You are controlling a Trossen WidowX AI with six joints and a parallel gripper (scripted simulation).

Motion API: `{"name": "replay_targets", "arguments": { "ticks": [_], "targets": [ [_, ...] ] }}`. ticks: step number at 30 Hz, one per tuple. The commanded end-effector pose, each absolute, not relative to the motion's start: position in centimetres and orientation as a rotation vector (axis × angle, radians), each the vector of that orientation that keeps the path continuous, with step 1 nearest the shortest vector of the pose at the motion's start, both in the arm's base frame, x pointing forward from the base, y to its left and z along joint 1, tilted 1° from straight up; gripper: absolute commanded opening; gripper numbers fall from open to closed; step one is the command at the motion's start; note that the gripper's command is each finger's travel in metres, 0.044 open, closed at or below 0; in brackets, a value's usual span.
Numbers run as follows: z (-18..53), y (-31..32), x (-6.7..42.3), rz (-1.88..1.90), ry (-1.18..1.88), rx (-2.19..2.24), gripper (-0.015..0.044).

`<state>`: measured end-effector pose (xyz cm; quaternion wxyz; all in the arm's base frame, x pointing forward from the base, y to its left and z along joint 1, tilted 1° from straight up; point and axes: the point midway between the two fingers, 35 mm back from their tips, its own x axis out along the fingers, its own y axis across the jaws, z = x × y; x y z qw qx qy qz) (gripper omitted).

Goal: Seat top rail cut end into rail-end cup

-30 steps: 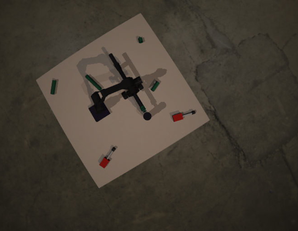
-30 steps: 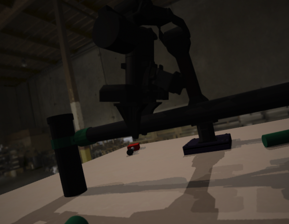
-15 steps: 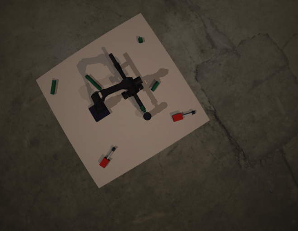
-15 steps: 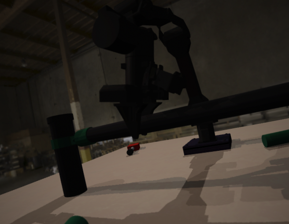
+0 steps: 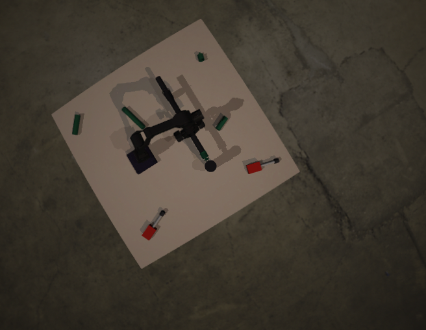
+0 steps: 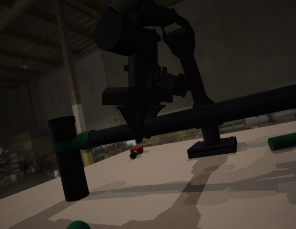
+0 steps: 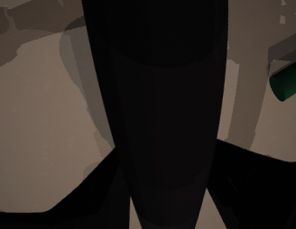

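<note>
The black rail (image 5: 199,143) (image 6: 178,120) (image 7: 162,113) runs level above the table. Its near end meets the open side of the green rail-end cup (image 5: 204,154) (image 6: 84,140); how deep it sits inside is hidden. The cup joins the green brace band (image 6: 63,145), which is around the upper part of the black post (image 5: 210,165) (image 6: 70,172), below the post cap (image 6: 62,121). The post stands upright, slightly tilted in the exterior view. My gripper (image 6: 143,137) is shut on the rail, a short way from the cup, with fingers on both sides. The loop cap cannot be made out clearly.
Green cylinders (image 5: 133,117) (image 5: 221,123) (image 5: 76,124) and a small green piece (image 5: 200,56) lie on the table (image 5: 192,212). Two red blocks with rods (image 5: 254,167) (image 5: 149,232) lie near its edges. The arm's dark base (image 5: 141,165) (image 6: 212,147) is beside the rail.
</note>
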<state>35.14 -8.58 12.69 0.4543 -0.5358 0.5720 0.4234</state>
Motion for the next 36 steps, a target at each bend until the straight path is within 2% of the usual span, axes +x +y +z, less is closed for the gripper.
{"name": "replay_targets", "arguments": {
  "ticks": [1, 36],
  "targets": [
    [12.76, -8.78, 35.13, 1.041, 1.413, -1.326, 0.0000],
    [12.73, -8.96, 35.07, 1.043, 1.412, -1.321, 0.0000]
  ]
}}
